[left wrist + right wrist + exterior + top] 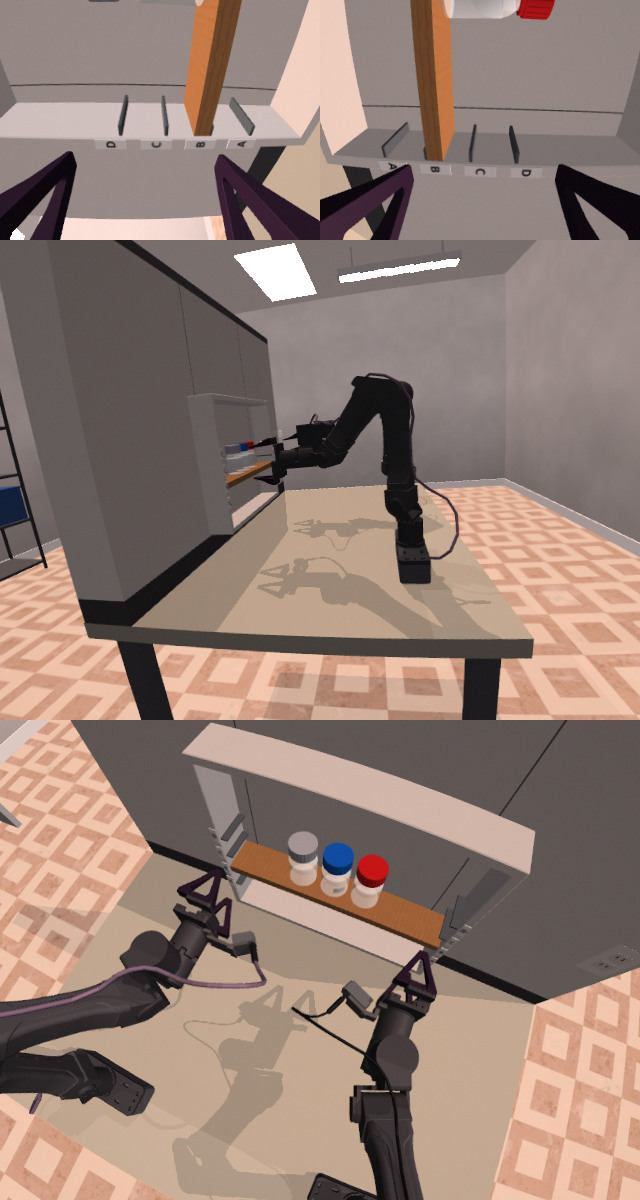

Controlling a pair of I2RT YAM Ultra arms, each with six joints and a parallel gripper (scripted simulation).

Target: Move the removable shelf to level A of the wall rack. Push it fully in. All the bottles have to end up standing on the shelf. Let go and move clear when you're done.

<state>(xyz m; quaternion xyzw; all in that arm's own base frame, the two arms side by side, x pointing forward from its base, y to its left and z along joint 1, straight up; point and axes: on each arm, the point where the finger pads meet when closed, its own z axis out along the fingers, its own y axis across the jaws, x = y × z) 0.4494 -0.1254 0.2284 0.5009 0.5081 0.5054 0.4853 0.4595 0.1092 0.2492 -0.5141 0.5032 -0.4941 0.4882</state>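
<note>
The wooden shelf [336,898] sits in the white wall rack [356,787] with three bottles standing on it: grey-capped [302,858], blue-capped [337,868] and red-capped [370,880]. My left gripper [209,898] is open just before the shelf's left end. My right gripper [418,973] is open just before its right end.
The rack hangs on a dark grey cabinet wall at the table's back edge. A wall outlet [611,962] is low on the right. Camera cables trail from both wrists over the table. A metal floor rack [10,503] stands far off.
</note>
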